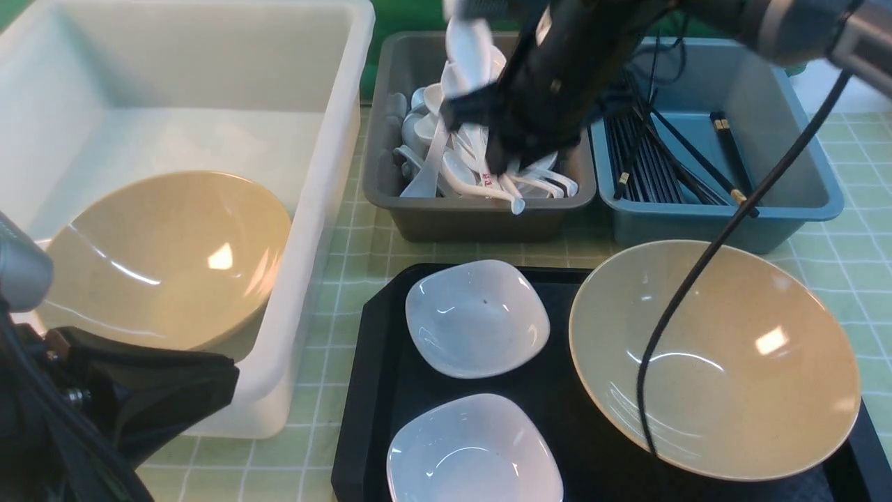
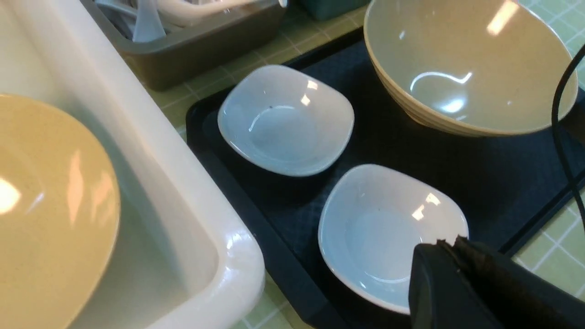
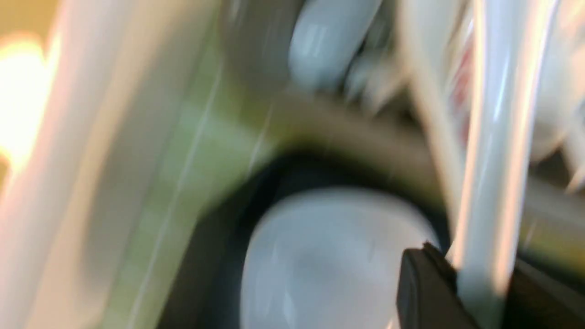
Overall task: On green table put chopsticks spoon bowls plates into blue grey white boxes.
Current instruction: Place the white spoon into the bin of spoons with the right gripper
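My right gripper (image 1: 500,159) hangs over the grey box (image 1: 481,216), which is full of white spoons (image 1: 446,167). It is shut on a white spoon (image 3: 485,205); that view is blurred by motion. The blue box (image 1: 801,202) holds black chopsticks (image 1: 655,167). The white box (image 1: 334,174) holds a tan bowl (image 1: 167,258). A second tan bowl (image 1: 718,362) and two white square dishes (image 1: 477,317) (image 1: 474,453) sit on a black tray (image 1: 369,390). My left gripper (image 2: 450,243) is shut and empty, to the left of the near dish (image 2: 388,228), beside the white box.
The green checked table (image 1: 348,279) shows between the boxes and the tray. My right arm's black cable (image 1: 697,279) hangs across the tan bowl on the tray. The three boxes stand in a row at the back, close together.
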### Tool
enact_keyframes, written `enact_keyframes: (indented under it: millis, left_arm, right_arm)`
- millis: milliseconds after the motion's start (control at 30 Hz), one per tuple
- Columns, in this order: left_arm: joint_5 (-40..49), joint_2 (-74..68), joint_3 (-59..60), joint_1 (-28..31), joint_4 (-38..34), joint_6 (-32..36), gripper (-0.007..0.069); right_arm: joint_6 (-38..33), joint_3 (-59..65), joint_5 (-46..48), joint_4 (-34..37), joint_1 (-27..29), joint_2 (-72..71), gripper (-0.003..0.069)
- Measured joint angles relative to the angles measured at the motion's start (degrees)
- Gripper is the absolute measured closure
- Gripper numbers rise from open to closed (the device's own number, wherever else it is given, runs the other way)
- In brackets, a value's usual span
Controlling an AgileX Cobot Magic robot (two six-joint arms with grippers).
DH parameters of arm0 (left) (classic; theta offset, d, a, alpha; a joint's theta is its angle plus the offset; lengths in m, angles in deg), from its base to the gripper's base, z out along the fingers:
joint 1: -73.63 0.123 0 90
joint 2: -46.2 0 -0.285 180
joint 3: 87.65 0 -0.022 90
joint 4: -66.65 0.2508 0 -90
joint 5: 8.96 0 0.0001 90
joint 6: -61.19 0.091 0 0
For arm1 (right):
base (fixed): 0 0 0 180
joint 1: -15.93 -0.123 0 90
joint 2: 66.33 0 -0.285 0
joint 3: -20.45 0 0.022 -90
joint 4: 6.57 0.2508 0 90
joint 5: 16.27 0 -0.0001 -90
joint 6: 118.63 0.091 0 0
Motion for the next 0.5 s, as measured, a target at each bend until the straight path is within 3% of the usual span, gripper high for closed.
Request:
enact_keyframes:
  millis: [267,500]
  left_arm:
    - [-1.55,0.0,0.0,0.0,0.11,0.04,0.0625]
    - [-2.88,-0.11,2.43,0.0,0.45,-0.32,0.0621]
  right_arm:
    - [-0.3,0.0,-7.03,-3.43,2.4,6.03,0.0496]
    - [-2.74,0.0,-6.37,-5.39,2.4,6.73,0.0347]
